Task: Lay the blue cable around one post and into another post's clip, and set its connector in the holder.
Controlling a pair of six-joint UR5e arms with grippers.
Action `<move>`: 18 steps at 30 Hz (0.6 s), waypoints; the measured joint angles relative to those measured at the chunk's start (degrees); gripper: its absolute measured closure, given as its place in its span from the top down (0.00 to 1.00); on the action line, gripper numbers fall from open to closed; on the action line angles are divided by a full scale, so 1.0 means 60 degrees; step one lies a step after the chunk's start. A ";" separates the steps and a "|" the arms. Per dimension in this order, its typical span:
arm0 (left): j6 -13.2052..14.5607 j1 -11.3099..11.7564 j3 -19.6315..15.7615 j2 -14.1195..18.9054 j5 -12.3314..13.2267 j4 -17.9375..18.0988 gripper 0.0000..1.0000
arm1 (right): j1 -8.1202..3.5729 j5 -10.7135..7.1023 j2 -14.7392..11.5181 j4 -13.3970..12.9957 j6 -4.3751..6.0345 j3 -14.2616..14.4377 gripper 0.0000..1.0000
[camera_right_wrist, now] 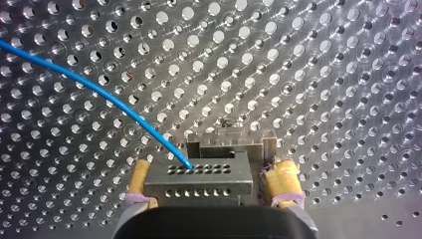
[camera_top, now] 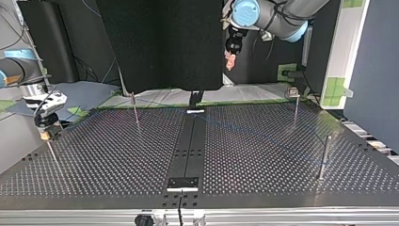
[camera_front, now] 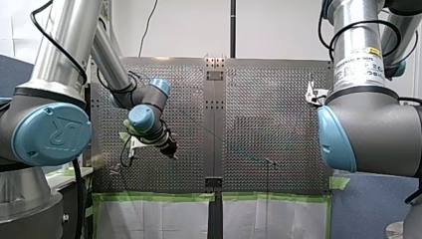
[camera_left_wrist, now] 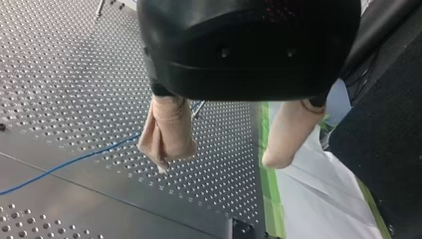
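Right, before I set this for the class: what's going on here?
Two robot arms are routing a blue cable across a perforated table. My right end effector is open around the connector at the cable's end, low over the table. My left end effector is open and empty, raised above the table, with the cable lying loose beneath it. Whether the cable rounds any post is too faint to tell.

connector [camera_right_wrist: 199, 185]: between the open fingers of the right gripper [camera_right_wrist: 211, 174], over the table [camera_right_wrist: 323, 74].
cable [camera_right_wrist: 94, 91]: joined to the connector, run off across the table.
left gripper [camera_left_wrist: 219, 164]: hung over the table's edge, cable lying beneath.
posts [camera_top: 324, 157]: stood upright on the table, well apart.
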 joint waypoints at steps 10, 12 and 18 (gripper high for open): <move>-0.0161 0.0078 -0.0990 -0.0008 -0.0089 0.0997 1.00 | 0.0000 0.0000 0.0000 0.0000 0.0000 0.0000 1.00; -0.0162 0.0096 -0.1181 -0.0011 -0.0134 0.1180 1.00 | -0.0001 0.0000 -0.0001 0.0000 0.0000 0.0000 1.00; 0.0122 0.0179 -0.1679 -0.0012 -0.0404 0.1695 1.00 | -0.0001 0.0000 0.0000 0.0000 0.0000 0.0000 1.00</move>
